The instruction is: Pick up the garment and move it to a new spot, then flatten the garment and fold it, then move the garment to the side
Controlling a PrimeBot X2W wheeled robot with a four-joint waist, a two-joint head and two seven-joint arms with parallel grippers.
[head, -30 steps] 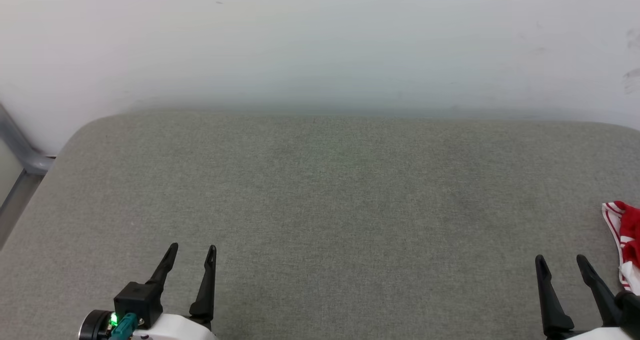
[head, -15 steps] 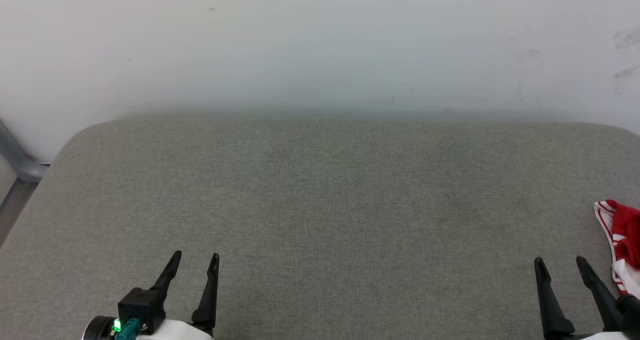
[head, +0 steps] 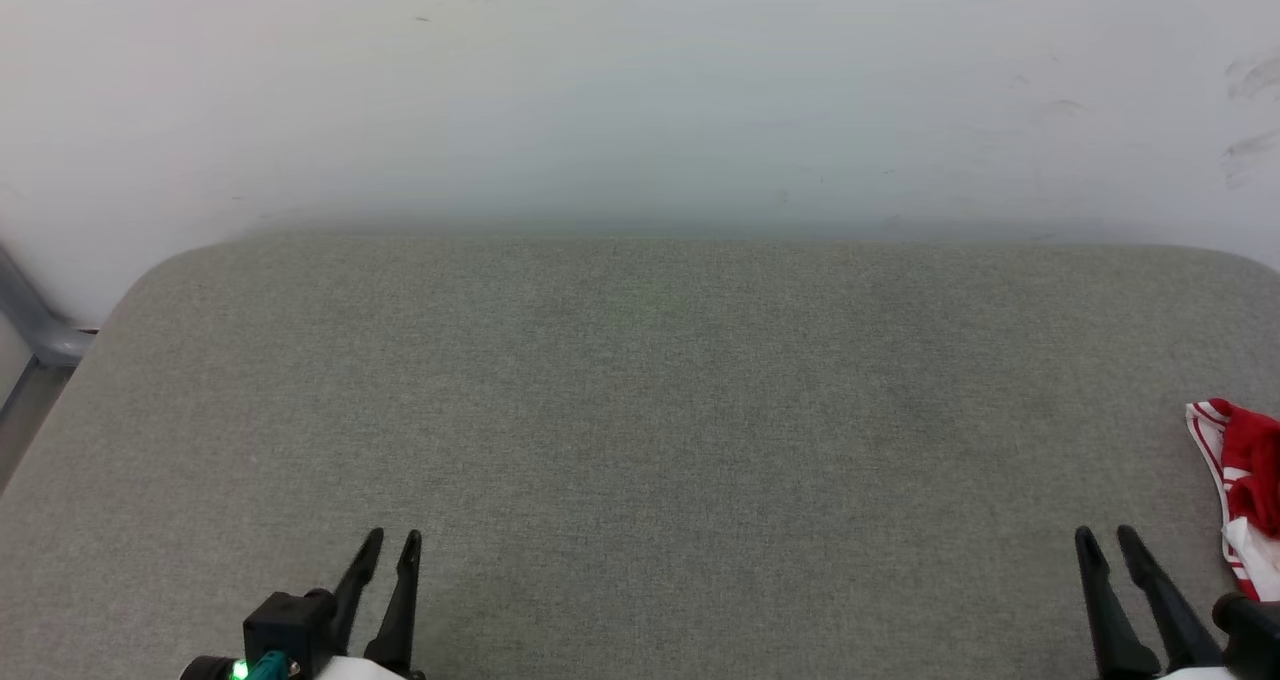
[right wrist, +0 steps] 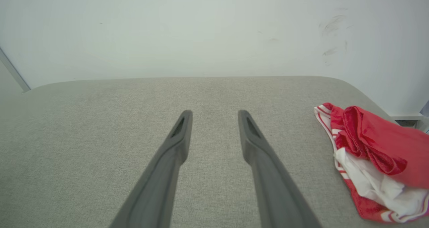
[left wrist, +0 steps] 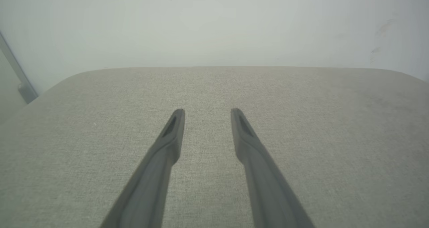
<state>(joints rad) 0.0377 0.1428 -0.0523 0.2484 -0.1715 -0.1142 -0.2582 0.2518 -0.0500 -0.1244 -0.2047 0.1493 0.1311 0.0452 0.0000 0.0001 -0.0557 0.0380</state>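
Observation:
The garment (right wrist: 372, 154) is a crumpled red and white heap with striped trim, lying at the right edge of the grey padded surface; in the head view the garment (head: 1245, 480) is cut off by the frame's right side. My right gripper (head: 1104, 535) hovers just left of it, open, with nothing between its fingers; the right wrist view shows the same gripper (right wrist: 215, 113) over bare fabric. My left gripper (head: 391, 538) is at the lower left, far from the garment, also open and empty, as the left wrist view of that gripper (left wrist: 207, 111) confirms.
The grey padded surface (head: 640, 390) has rounded far corners and meets a white wall (head: 640, 90) at the back. A grey metal rail (head: 35, 330) stands off its left edge. The surface drops away right behind the garment.
Both grippers have narrowed their jaws but remain open, and both have drawn back toward the frame's bottom. The head camera shifted slightly right and up at first.

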